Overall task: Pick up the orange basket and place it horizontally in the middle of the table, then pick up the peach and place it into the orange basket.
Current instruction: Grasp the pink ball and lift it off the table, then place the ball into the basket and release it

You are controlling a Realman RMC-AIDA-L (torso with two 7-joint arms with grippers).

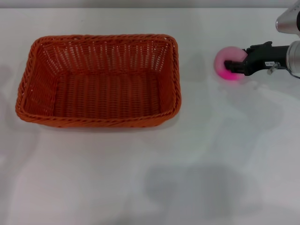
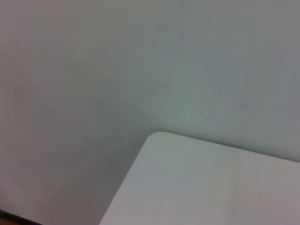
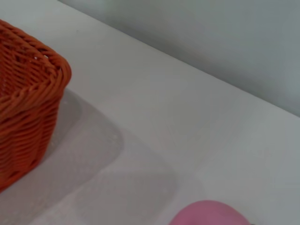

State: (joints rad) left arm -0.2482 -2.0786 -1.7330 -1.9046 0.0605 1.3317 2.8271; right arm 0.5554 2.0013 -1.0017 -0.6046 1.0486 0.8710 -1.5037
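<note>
Right gripper point(image 1: 230, 66): at table point(image 1: 140, 178) right side, fingers closing around peach point(image 1: 228, 60). Orange basket point(image 1: 99, 79): lengthwise, left of centre, well apart from peach. Left gripper: out of sight.

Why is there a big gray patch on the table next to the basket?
It is a shadow. In the right wrist view the orange basket casts a soft gray shadow onto the white table. In the head view fainter gray shadows lie on the table near the bottom. The peach looks blurry, being close to the camera.
</note>
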